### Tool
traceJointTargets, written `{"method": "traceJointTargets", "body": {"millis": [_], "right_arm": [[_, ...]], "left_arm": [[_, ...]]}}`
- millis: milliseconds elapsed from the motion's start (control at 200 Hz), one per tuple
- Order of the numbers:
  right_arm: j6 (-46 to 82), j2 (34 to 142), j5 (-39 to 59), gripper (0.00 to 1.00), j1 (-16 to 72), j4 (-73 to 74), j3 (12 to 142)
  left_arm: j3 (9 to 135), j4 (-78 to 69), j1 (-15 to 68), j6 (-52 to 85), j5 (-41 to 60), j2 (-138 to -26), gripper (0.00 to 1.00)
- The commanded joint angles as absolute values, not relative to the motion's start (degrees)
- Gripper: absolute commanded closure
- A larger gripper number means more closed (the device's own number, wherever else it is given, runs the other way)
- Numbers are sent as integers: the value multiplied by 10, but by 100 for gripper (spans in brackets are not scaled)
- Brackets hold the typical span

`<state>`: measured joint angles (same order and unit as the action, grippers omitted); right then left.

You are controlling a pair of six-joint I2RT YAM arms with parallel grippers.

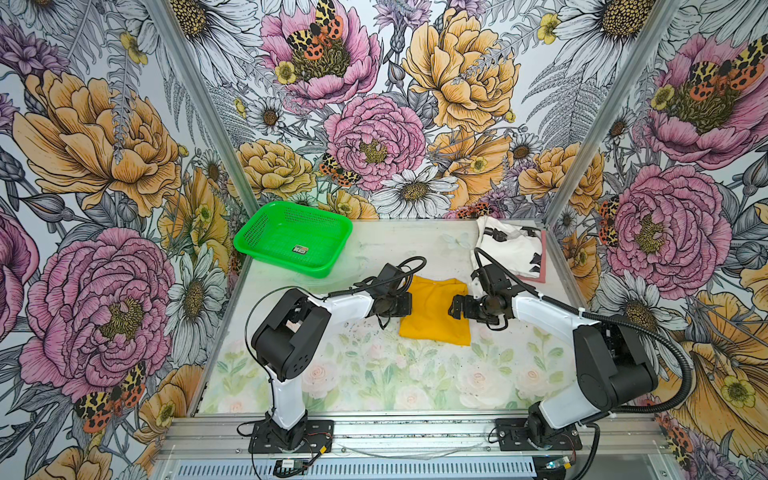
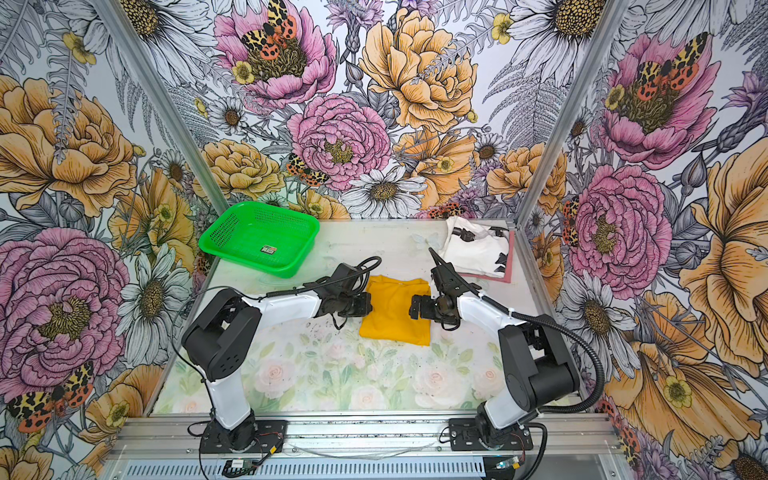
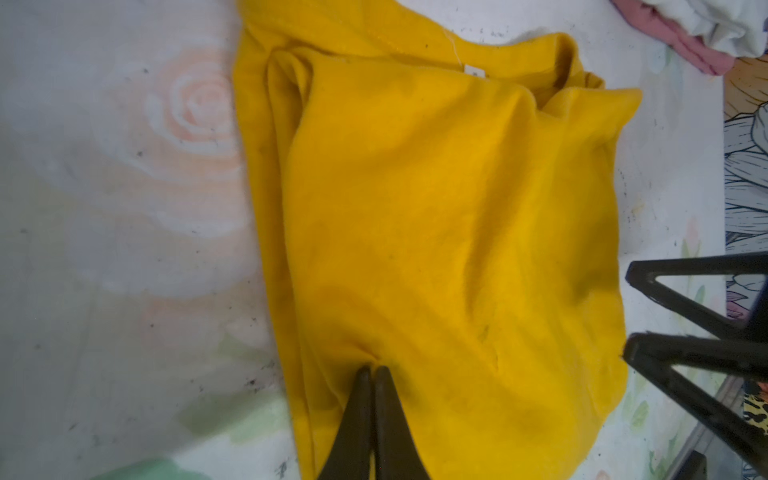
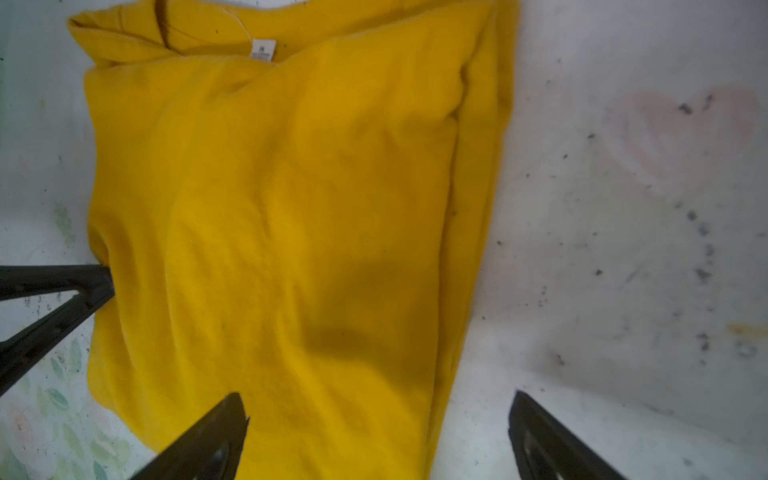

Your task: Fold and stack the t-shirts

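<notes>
1. In both top views the folded mustard-yellow cloth t-shirt (image 1: 434, 318) lies mid-way on the counter (image 1: 374, 374). Its long axis runs 12 to 6 o'clock, collar at 12. The left pincer (image 1: 406, 307) is at its 9 o'clock edge, the right pincer (image 1: 455, 309) at 3.
2. Left wrist: the left pincer (image 3: 374, 374) is clenched on the shirt's edge.
3. Right wrist: the right pincer (image 4: 378, 399) stands released, straddling the opposite edge.

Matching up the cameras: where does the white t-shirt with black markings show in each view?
Top view: white t-shirt, far right corner of the table.
Top view: white t-shirt, same far right corner.
Left wrist: white t-shirt at the frame's edge, over the pink t-shirt.
Right wrist: not in it.
Shared landmark: the yellow t-shirt, seen in all four.
</notes>
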<state>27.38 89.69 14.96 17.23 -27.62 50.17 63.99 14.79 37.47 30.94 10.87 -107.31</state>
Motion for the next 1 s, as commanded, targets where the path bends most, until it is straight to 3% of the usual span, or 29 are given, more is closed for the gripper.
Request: {"method": "traceJointTargets", "body": {"millis": [0,535,730,996], "right_arm": [[295,917,184,1,174,-227,490],[357,1032,227,1,249,-131,517],[384,1078,184,2,297,-126,547],[416,1121,96,15,356,-130,566]], "left_arm": [[654,153,378,298,87,-1092,98],[612,134,379,308,96,-1108,100],[578,103,380,322,107,-1098,100],[538,55,388,343,128,-1088,100]]}}
